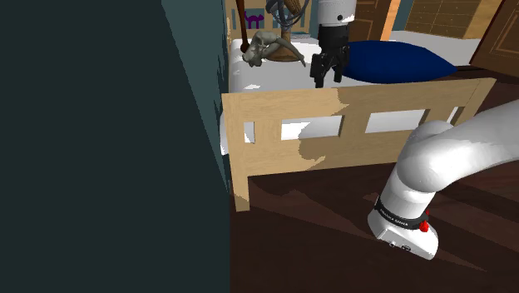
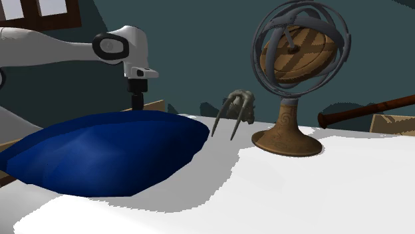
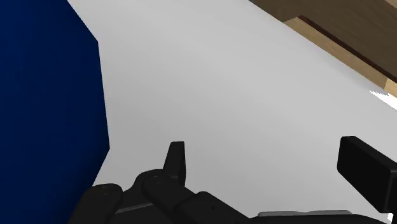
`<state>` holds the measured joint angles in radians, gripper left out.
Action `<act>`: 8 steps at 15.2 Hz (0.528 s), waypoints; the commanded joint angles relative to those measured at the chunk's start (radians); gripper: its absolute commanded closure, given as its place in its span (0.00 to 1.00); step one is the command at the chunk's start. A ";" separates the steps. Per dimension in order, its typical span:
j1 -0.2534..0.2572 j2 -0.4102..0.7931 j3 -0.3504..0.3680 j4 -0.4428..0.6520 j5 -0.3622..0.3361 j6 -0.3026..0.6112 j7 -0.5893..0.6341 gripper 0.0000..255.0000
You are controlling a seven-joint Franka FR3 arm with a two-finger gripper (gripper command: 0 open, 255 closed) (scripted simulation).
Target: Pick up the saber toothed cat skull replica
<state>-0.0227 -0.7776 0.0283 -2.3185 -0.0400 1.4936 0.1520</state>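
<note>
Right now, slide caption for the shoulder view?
Franka's open hand hovers over the white bed beside a blue pillow, the skull lying apart toward the view's left.

Gripper (image 3: 267,151) open, fingers (image 3: 176,160) wide apart, just white sheet (image 3: 242,83) seen btwn them. Dark blue pillow (image 3: 48,102) at approx 9-10 o'clock from gripper, lying on the sheet. Wooden frame (image 3: 331,32) at approx 1 o'clock, along sheet's far edge.

The blue pillow (image 2: 100,149) is covering the lower end of the gripper (image 2: 137,100) in the second exterior view, whose right edge is cutting off the wooden rod (image 2: 366,112). The shoulder view's top edge is cropping the globe (image 1: 287,12) and the arm (image 1: 337,12).
</note>
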 commanded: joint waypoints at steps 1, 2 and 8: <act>0.000 0.000 0.000 0.000 0.000 0.000 0.000 0.00; 0.003 0.008 -0.028 0.006 -0.010 0.025 -0.045 0.00; 0.036 0.096 -0.200 0.077 -0.031 0.168 -0.314 0.00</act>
<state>0.0046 -0.7055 -0.1444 -2.2611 -0.0726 1.6342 -0.1144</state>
